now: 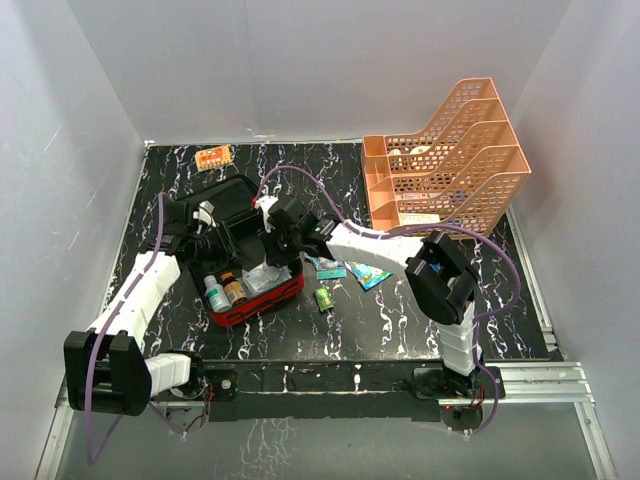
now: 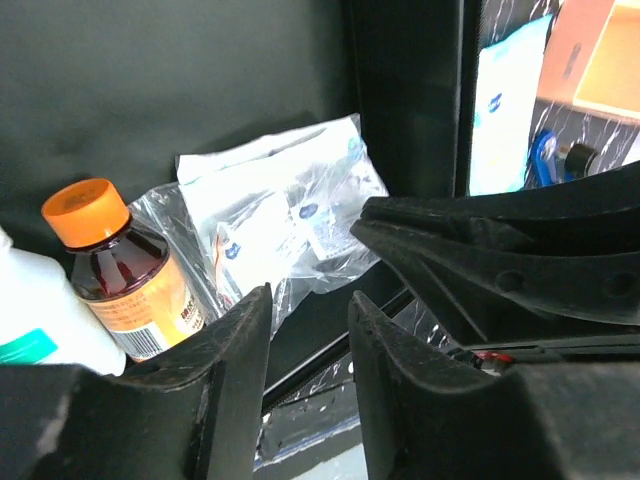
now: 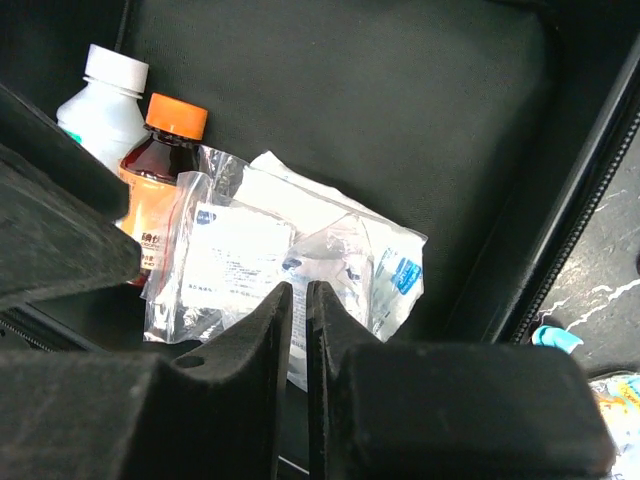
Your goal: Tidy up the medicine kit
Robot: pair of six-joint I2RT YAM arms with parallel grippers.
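The kit (image 1: 258,305) lies open on the table (image 1: 400,330) between the two arms, its black-lined lid leaning back towards the far wall; both grippers hang over its tray, close together.

The coming move, as I judge it, turns on the bags (image 3: 335,250); this heap of clear packets lies in the middle of the tray, just ahead of the right gripper (image 3: 299,291) and right at its tips; its long axis runs across that gripper's line, from the bottles towards the zip edge; the right arm is the nearer one.

The right jaws are almost pressed together, with only a thin slit between them; whether they nip the plastic film I cannot tell.

The left gripper (image 2: 307,298) is spread part way with nothing between its fingers; the bags lie beyond and above its tips.

The brown bottle (image 3: 150,190), orange-capped, touches the bags on their left; the white bottle (image 3: 100,100) stands beside it.

The brown bottle's orange label carries dark characters, too small to read; the bags show blue marks and fine print, also unreadable.
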